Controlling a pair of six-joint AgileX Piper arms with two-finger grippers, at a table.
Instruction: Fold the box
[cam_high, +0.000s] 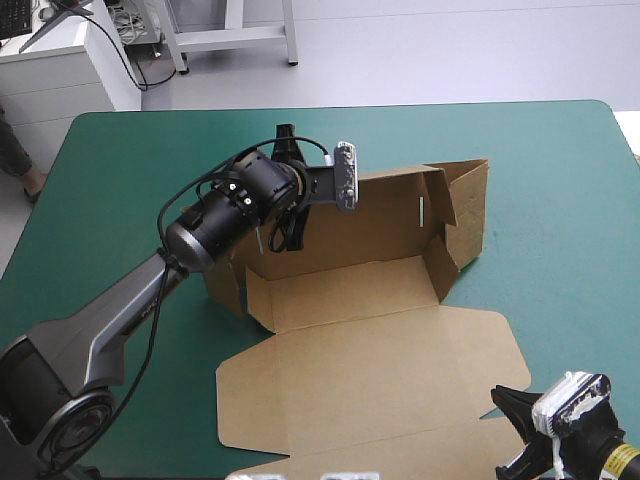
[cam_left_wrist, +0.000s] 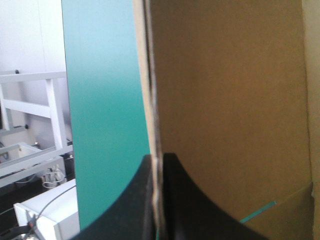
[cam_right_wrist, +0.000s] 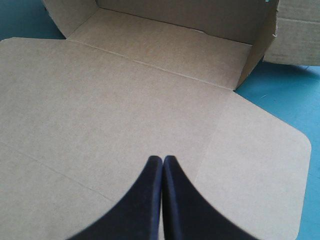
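While the left hand clamps the far wall of the box, we judge wall-raising in hand; next the right hand, closed on nothing, should tuck a side flap.

Box: plain brown board. Table cover around box: solid teal-green. Left gripper at box wall: black. Right gripper over box lid: black.

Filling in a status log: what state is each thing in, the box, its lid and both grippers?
box: partly folded, back and side walls raised.
lid: lying flat, open.
left gripper: jaws shut on the box's back wall.
right gripper: jaws shut, empty, over the lid.
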